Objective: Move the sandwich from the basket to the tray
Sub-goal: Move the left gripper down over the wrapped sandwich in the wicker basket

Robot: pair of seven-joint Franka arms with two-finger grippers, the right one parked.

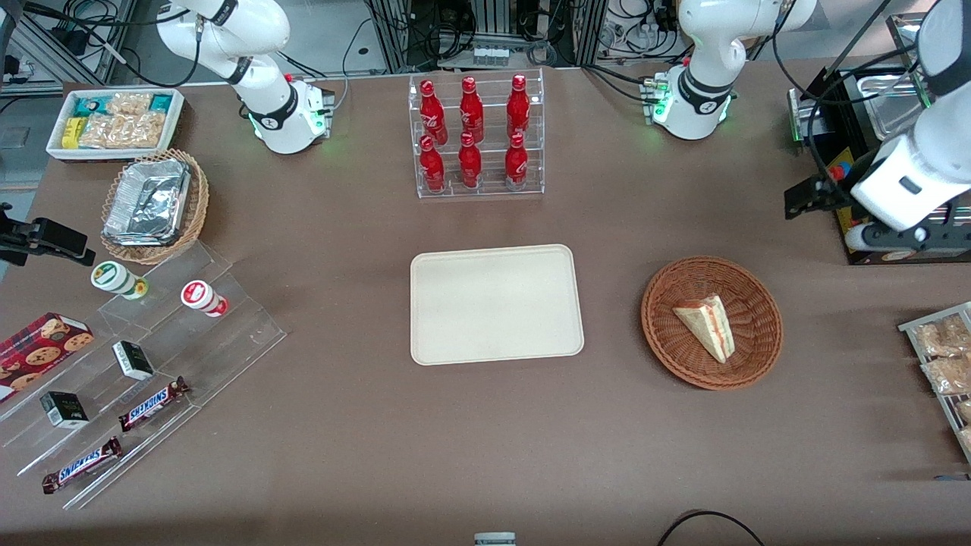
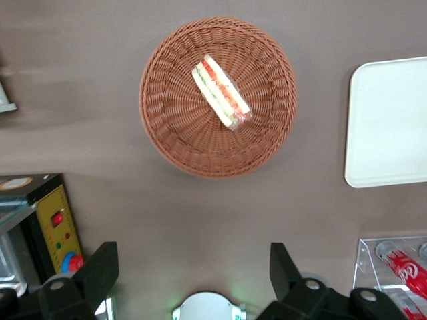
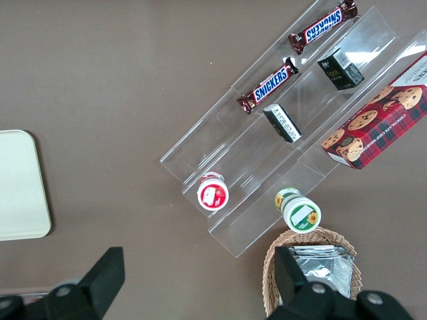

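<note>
While the sandwich (image 1: 707, 324) lies untouched in the basket (image 1: 667, 334), the task looks to be at its very start: the reach is under way. In the front view the basket sits on the counter (image 1: 485, 440) toward the working arm's end, with the empty tray (image 1: 496, 303) well apart from it at mid-counter and a rack of red bottles (image 1: 476, 135) farther from the camera than the tray. The tool (image 1: 808, 199) hangs high above the counter near its working-arm edge, clear of the basket.

From the left wrist view, the tool's fingers (image 2: 100, 268) stand wide apart with nothing between them; the sandwich (image 2: 221, 91) rests tilted on the weave near the basket's (image 2: 187, 133) middle, filling edge up, and a corner of the tray (image 2: 390, 120) shows beside it.

The next move likely calls for bringing the tool down over the wedge, lined up to close across its two bread faces.
</note>
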